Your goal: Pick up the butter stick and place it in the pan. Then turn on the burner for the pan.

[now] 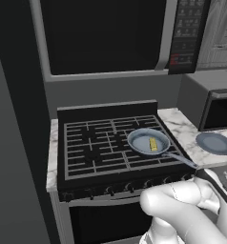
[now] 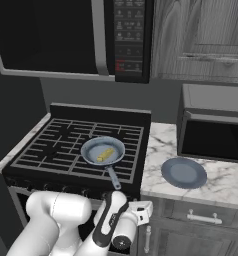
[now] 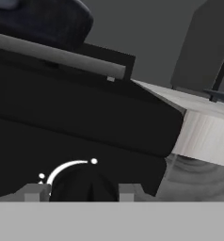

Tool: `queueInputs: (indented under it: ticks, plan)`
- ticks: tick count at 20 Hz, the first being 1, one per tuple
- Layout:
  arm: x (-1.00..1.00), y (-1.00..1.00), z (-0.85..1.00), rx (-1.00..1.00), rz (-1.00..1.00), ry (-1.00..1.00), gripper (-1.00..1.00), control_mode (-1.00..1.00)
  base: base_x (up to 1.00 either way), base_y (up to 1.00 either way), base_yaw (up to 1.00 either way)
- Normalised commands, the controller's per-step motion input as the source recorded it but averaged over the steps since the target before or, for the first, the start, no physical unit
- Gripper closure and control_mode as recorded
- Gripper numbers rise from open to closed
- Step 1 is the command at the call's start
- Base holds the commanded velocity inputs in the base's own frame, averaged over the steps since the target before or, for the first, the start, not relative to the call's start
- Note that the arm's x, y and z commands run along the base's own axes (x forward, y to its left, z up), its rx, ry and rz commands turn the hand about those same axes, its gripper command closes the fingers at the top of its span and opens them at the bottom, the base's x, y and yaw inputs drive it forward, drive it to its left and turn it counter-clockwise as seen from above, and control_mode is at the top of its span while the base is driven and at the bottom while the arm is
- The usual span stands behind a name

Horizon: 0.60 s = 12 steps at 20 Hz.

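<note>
The butter stick (image 1: 154, 144) (image 2: 105, 154), a small yellow block, lies inside the pan (image 1: 143, 141) (image 2: 93, 150). This grey-blue pan sits on the front right burner of the black stove (image 1: 96, 143) (image 2: 56, 145), its thin dark handle pointing toward the front right corner. My gripper (image 3: 81, 194) is low at the stove's front panel. Its two finger tips (image 3: 36, 193) stand on either side of a round dark burner knob (image 3: 83, 183) with a white arc around it, and they are shut on it.
A handleless grey-blue plate (image 1: 215, 143) (image 2: 184, 172) lies on the marble counter (image 2: 161, 150) right of the stove. A countertop microwave (image 2: 213, 127) stands behind it. Another microwave (image 1: 110, 33) hangs over the stove. Several knobs (image 1: 129, 186) line the stove front.
</note>
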Motion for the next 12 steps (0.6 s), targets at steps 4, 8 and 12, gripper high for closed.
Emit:
queueInputs:
  ticks: [4,8,12]
  plan:
    - [0.0,0.02,0.0,-0.26,0.17,0.0,1.0,-1.0,0.0,0.0,0.0]
    - [0.0,0.0,0.0,-0.21,0.22,0.0,1.0,-1.0,0.0,0.0,0.0]
    - [0.0,0.05,0.0,-0.31,0.19,0.0,1.0,-1.0,0.0,0.0,0.0]
